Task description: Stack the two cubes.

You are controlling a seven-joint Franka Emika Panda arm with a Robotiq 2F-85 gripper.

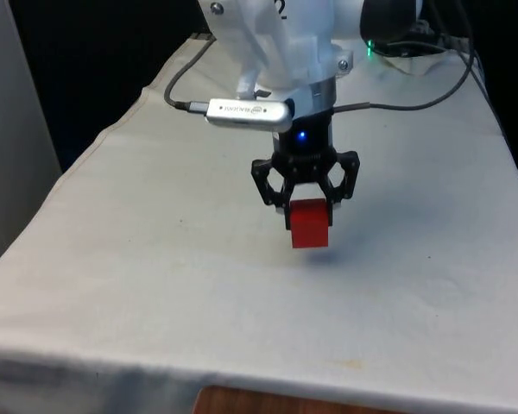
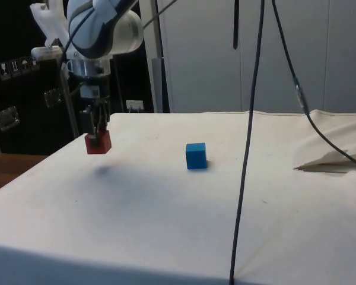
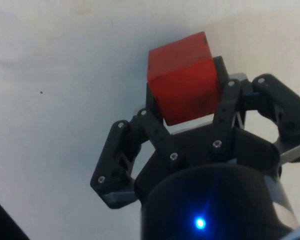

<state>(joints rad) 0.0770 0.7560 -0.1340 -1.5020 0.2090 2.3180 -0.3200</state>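
Red cube [image 1: 310, 223] sits clamped between my fingers [image 1: 287, 211], which are closed onto two of its opposite faces; in the wrist view the red cube [image 3: 182, 77] juts out past my fingertips [image 3: 222, 75], so I grip it by its upper part and only its lower part hangs below them. My gripper [image 2: 97, 137] points straight down and carries the cube clear of the white cloth of the worktop [image 2: 166, 202]; a soft shadow [image 2: 104, 172] lies on the cloth under the cube, apart from it, so the cube is lifted and touches nothing but my fingers.

Taking the blue cube [image 2: 196, 155] as the mark: it rests flat on the worktop by itself, and in the side view the red cube [image 2: 98, 142] hangs well apart from it, toward the dark cabinets, and somewhat higher than its top face. Nothing rests on the blue cube
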